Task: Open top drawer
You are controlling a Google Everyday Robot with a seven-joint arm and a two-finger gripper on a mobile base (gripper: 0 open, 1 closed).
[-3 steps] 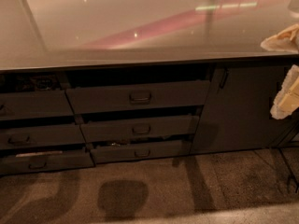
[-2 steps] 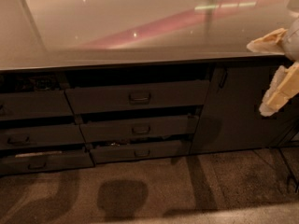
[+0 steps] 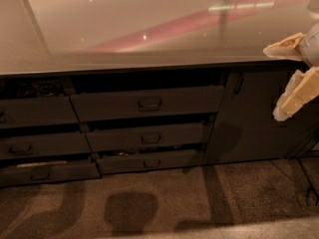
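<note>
The top drawer [image 3: 99, 106] has a dark grey-brown front, and its small pull [image 3: 149, 103] is darker still, nearly black. The two slimmer drawers [image 3: 149, 138] below it share that dull brown-grey, as does the plain cabinet door [image 3: 249, 118]. The counter [image 3: 75, 29] is glossy pale grey-beige, crossed by a slanting pink-red streak and a short greenish-white bar of glare. The floor [image 3: 239, 198] is speckled brown, blotched with darker shadows. A pale strip, perhaps off-white, shows on the lowest left drawer [image 3: 42, 164]. At the right edge, in front of the cabinet door, the gripper [image 3: 273, 82] has cream-yellow fingers [image 3: 294, 96] spread apart.
</note>
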